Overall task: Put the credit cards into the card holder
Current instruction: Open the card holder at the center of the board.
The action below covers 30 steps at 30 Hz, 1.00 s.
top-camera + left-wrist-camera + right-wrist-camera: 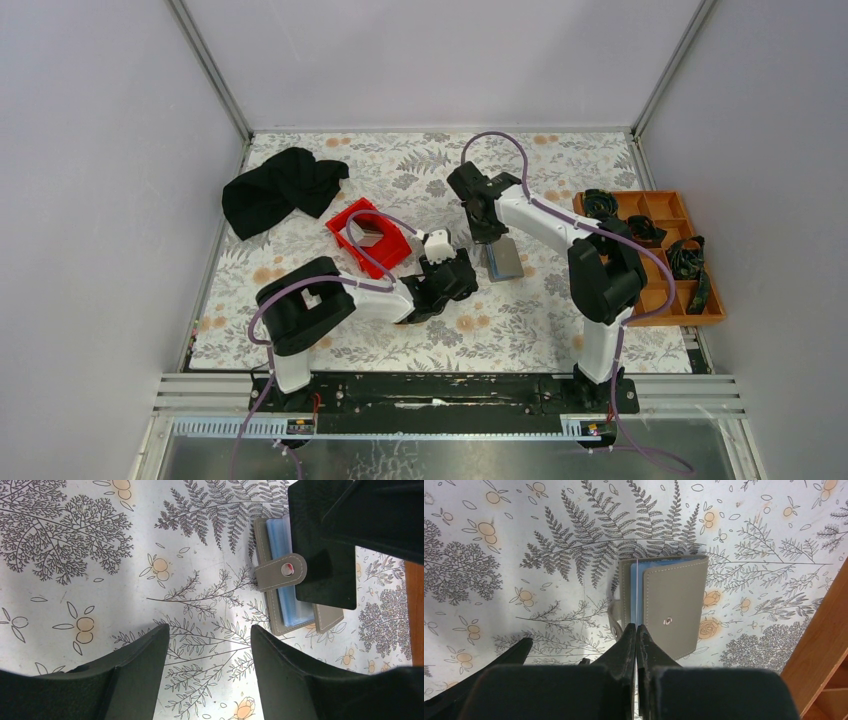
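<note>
1. The floral table [400,170] is offering bare cloth on the near and far sides of the card holder [503,262].
2. The orange tray [700,312] is hugging the right edge and the red bin [345,228] is sitting left, both apart from the holder.
3. My left gripper [210,635] is hovering beside it, fingers spread, empty.
4. My right gripper [636,627] is pinching a thin credit card [637,590], seen edge-on, at the holder.
5. The holder, grey and stitched with its strap loose and light blue showing inside, is lying flat mid-table, its long axis pointing roughly away from my bases.
</note>
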Motion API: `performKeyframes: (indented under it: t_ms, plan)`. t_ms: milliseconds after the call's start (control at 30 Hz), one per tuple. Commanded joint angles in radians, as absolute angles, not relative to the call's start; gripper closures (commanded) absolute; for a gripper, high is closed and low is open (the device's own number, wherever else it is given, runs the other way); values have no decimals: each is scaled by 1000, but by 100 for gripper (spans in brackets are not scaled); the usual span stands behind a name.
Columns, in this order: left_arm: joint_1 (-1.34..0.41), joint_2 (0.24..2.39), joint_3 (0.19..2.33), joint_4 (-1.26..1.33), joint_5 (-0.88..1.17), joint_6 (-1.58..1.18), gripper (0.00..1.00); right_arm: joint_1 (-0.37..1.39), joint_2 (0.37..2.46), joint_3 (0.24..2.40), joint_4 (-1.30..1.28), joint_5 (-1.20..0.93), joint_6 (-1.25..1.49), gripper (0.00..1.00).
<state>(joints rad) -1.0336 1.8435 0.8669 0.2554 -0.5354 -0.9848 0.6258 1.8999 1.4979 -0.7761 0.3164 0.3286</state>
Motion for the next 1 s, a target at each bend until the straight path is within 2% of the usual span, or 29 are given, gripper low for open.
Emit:
performKeyframes:
  t_ms: [0, 467, 967]
  plan:
    - [-1038, 1914, 825, 114, -486, -986, 31, 632, 1914, 1498, -784, 364, 307, 100]
    - [-1037, 1932, 840, 117, -480, -982, 31, 636, 1940, 1461, -756, 394, 291, 100]
    - [-1036, 1979, 900, 117, -468, -959, 31, 690, 1955, 1466, -780, 584, 212, 100]
